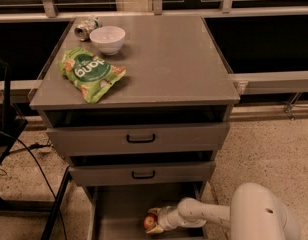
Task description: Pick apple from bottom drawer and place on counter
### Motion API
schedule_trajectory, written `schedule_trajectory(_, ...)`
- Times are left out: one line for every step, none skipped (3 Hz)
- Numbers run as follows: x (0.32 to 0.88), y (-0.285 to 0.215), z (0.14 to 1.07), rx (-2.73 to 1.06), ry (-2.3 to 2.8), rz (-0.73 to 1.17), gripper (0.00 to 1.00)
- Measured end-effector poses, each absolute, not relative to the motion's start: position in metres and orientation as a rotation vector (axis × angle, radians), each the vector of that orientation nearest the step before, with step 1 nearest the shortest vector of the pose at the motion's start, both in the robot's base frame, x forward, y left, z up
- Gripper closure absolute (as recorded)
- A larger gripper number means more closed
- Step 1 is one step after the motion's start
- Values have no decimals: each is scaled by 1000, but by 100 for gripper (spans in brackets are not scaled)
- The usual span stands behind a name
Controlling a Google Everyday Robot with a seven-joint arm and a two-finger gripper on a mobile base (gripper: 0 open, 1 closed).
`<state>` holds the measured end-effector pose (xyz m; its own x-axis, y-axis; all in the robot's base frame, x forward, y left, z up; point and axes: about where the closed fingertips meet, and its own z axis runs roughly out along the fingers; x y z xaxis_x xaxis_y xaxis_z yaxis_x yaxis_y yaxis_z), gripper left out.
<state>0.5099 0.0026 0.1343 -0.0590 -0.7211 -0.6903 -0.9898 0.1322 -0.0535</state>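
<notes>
The apple (149,222) is small and red with a yellowish patch. It lies in the open bottom drawer (116,215), a shallow grey tray below two drawers with black handles. My gripper (153,222) reaches in from the right on a white arm, and its fingers sit around the apple. The counter (169,59) is the flat grey top of the cabinet, well above the gripper.
On the counter's left side lie a green snack bag (90,73), a white bowl (107,38) and a tipped can (86,28). The middle drawer (141,173) overhangs the bottom drawer. A black stand and cables (9,134) are at the left. My white arm base (259,214) is at bottom right.
</notes>
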Motion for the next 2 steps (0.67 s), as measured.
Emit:
schedule_trajectory(510, 3, 134, -1645, 1839, 603, 100)
schedule_trajectory(510, 3, 134, -1645, 1839, 603, 100)
